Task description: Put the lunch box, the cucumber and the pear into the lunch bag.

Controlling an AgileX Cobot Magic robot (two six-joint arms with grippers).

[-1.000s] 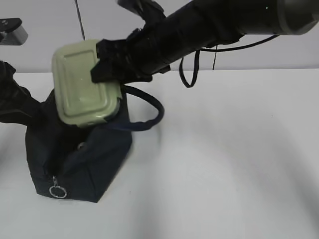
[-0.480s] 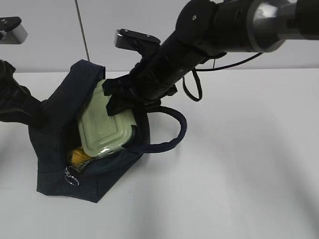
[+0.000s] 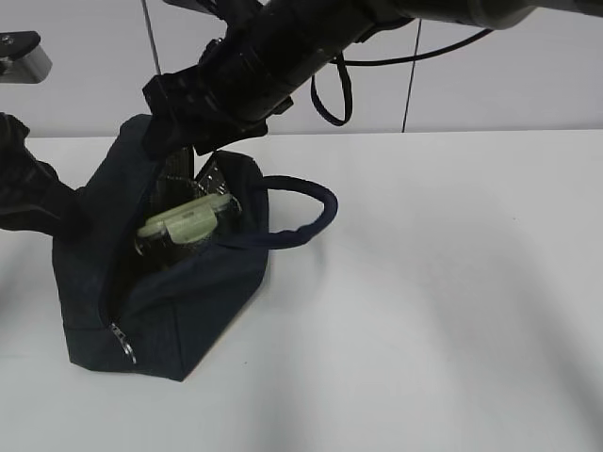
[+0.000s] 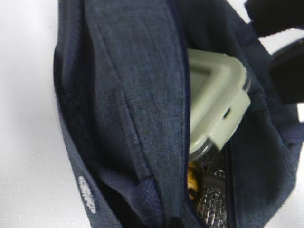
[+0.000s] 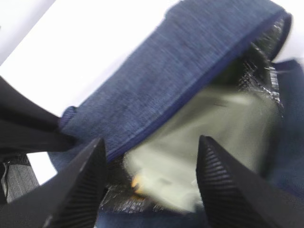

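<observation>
The navy lunch bag (image 3: pixel 179 301) stands open at the left of the table. The lunch box (image 3: pixel 185 224), sage-green lid up, lies tilted inside its mouth; it also shows in the left wrist view (image 4: pixel 216 99) and the right wrist view (image 5: pixel 209 128). A yellow bit of the pear (image 4: pixel 192 183) shows beneath the box, over the silver lining. The cucumber is hidden. My right gripper (image 5: pixel 151 142) is open and empty just above the box, and in the exterior view (image 3: pixel 193 151) it hangs over the bag's mouth. My left gripper (image 3: pixel 42 202) holds the bag's left edge; cloth hides its fingers.
One looped handle (image 3: pixel 306 215) hangs to the bag's right. The zipper pull (image 3: pixel 122 345) hangs at the bag's front corner. White table (image 3: pixel 433 311) stretches to the right. A cable (image 3: pixel 330 99) dangles from the right arm.
The right gripper lowered the lunch box into the bag, let it go and rose above the opening. The bag's shape shifted; the left arm stayed put.
</observation>
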